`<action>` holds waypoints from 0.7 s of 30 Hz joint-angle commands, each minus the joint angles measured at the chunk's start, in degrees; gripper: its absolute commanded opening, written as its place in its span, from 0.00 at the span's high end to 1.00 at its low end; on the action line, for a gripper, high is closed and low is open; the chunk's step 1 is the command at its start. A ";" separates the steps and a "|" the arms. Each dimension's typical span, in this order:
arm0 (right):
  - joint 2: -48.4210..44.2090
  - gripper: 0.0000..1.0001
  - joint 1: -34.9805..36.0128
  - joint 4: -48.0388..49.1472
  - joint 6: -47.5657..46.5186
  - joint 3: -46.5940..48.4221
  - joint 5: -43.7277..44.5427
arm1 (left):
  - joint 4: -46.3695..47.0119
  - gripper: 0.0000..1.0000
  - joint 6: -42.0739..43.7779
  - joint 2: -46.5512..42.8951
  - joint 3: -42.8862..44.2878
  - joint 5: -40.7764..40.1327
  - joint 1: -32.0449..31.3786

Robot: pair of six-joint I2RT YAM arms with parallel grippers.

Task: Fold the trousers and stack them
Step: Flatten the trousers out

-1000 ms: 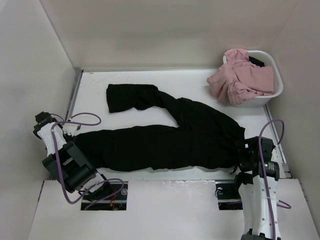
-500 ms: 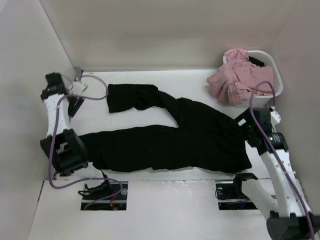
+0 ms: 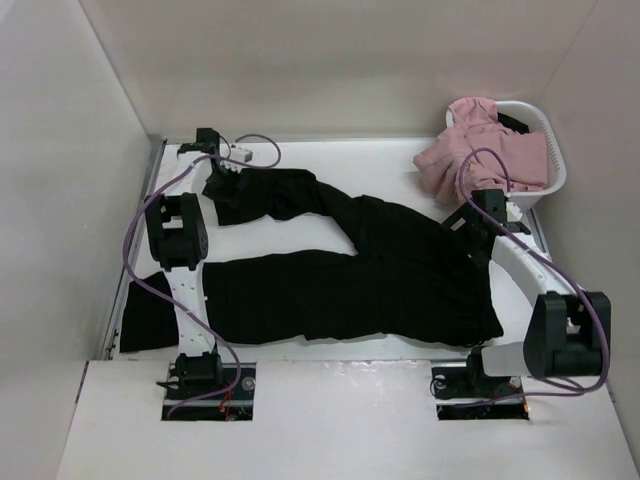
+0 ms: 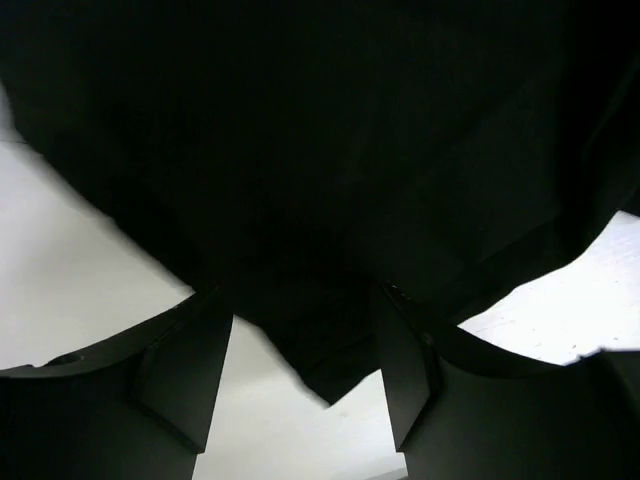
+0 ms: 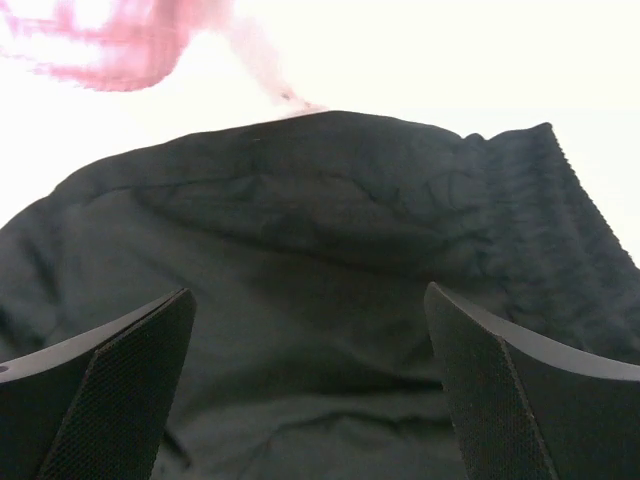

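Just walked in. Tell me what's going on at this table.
Two robot arms are setting up to fold a pair of black fabric trousers, spread flat and unfolded on the white table. The left gripper is open at the cuff of the far leg, cloth lying between its jaws. The right gripper hangs open over the waist end, near the white plastic basket holding a pink garment. Neither is gripping anything now.

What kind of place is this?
Probably a lab booth for laundry-folding trials: plain walls around a white table, black trousers spread on it, a basket of pink clothes.
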 commanded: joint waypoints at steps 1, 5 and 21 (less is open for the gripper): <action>3.08 0.00 -0.14 6.19 2.69 -0.69 -0.04 | 4.33 0.46 -3.59 -2.46 -3.88 -2.72 -0.83; 4.76 0.10 -0.23 7.07 7.09 -2.80 0.05 | 11.81 0.58 1.22 -2.29 -9.85 -17.38 -0.83; 2.74 0.37 1.70 7.51 6.49 -7.55 1.02 | 18.35 0.42 26.23 -26.55 -30.73 -8.12 15.51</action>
